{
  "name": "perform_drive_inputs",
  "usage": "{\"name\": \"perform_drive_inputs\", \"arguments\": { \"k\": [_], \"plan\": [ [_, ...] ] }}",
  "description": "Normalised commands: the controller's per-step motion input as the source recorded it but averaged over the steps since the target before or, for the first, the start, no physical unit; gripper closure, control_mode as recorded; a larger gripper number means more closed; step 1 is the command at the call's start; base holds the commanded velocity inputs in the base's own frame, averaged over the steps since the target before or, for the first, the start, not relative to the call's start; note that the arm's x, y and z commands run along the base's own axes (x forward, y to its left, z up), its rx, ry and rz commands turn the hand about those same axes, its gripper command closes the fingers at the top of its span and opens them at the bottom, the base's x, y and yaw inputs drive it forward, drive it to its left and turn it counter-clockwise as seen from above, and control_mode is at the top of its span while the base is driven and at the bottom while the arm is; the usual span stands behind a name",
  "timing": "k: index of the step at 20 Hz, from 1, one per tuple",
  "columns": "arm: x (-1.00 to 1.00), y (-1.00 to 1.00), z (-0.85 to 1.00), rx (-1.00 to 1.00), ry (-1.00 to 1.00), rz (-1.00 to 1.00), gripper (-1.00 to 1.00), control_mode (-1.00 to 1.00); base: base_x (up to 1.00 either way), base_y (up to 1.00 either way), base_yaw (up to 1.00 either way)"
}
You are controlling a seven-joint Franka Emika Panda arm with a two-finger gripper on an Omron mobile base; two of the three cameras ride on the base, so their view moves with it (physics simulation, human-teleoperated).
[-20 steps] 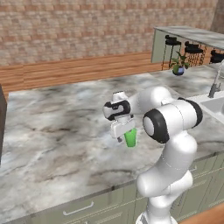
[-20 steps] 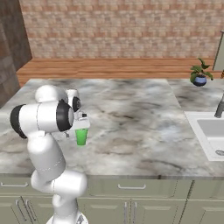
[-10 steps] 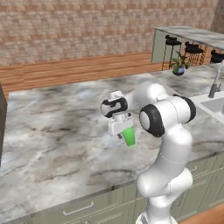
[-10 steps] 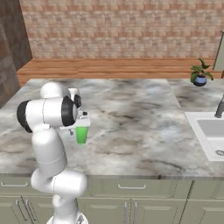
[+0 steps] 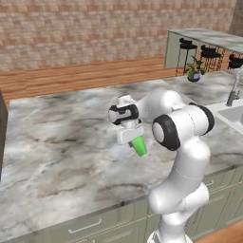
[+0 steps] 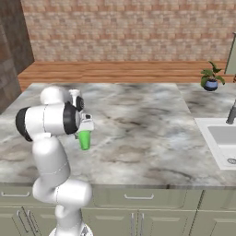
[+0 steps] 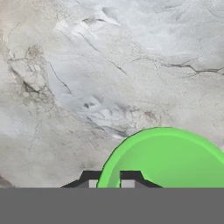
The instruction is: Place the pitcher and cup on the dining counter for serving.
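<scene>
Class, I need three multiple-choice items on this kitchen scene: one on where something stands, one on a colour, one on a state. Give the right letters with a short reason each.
1. Where is the potted plant?
A. at the counter's far edge
B. in the sink
C. on the floor

2. What colour is the cup?
A. yellow
B. green
C. grey

3. How is the cup held?
A. lying on the counter
B. standing in the sink
C. pinched at its rim by the gripper

Answers: 1 A, it stands beyond the sink near the far edge. 2 B, bright green in all views. 3 C, the fingers straddle its rim.

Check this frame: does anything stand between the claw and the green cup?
No. The claw is already shut on the cup, held tilted above the marbled counter; the hand view shows a fingertip at its rim.
</scene>
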Motion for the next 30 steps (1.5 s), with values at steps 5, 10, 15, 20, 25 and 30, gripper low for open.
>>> {"name": "perform_drive_inputs", "arguments": {
  "k": [5, 10, 15, 20, 25, 30],
  "plan": [
    [-0.69, 0.0, 0.61, 0.0, -0.36, 0.0, 1.0, -1.0, 0.0, 0.0, 0.0],
    [-0.57, 0.0, 0.88, 0.0, -0.41, -0.02, 1.0, -1.0, 0.0, 0.0, 0.0],
    [-0.53, -0.09, 0.99, 0.04, -0.35, -0.02, 1.0, -1.0, 0.0, 0.0, 0.0],
    [-0.54, -0.25, 0.78, 0.11, -0.31, -0.03, 1.0, -1.0, 0.0, 0.0, 0.0],
    [-0.12, -0.1, 0.2, 0.04, -0.07, -0.01, 1.0, -1.0, 0.0, 0.0, 0.0],
    [-0.23, -0.08, 0.0, 0.0, -0.03, 0.0, 1.0, 1.0, -0.19, -0.09, 0.0]
  ]
}}
